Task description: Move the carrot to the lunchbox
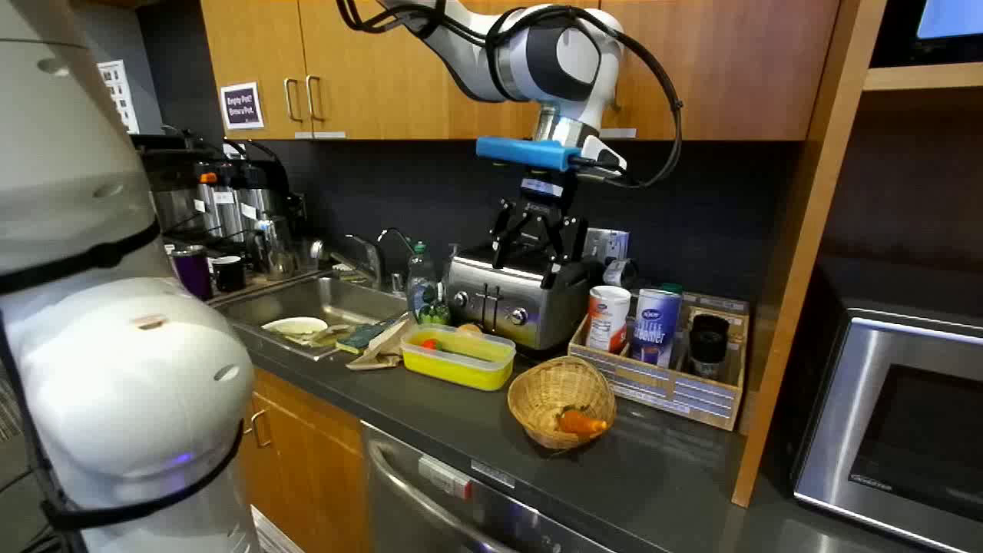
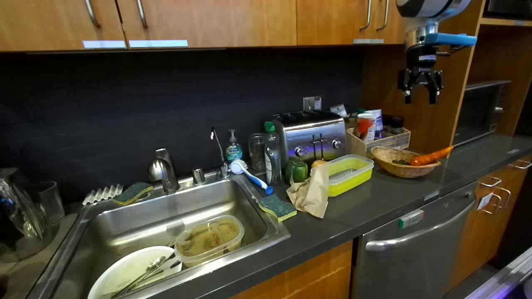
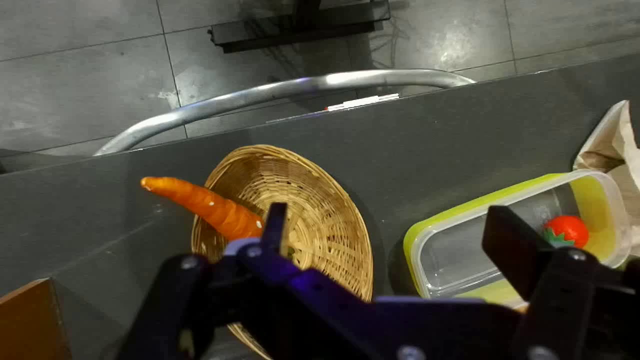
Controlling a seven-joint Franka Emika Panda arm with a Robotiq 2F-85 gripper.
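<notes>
On the left, a white plate [image 2: 129,263] is held in the sink [image 2: 162,211], and a sponge [image 2: 277,207] is laid by the sink's edge. Next, a paper bag [image 2: 311,192] is set on the dark countertop [image 2: 390,199], just beside the yellow-green lunchbox [image 2: 351,182]. In the lunchbox, a red tomato [image 3: 570,229] is held. Then the wicker basket [image 2: 399,169] is seen, and the pincer [image 2: 420,99] is held up high, well apart from it, spread wide. The carrot [image 2: 430,157] is tucked in the basket, its thin tip poked out over the rim.

– Your gripper [image 2: 420,99] hangs high, pointing down.
– And you have its two fingers [image 2: 433,96] spread wide apart.
– Your arm [image 1: 522,69] slants in from above, then turns downward at the wrist [image 1: 559,125].
– Its rounded white lower joint [image 1: 130,376] shows large in an exterior view.
</notes>
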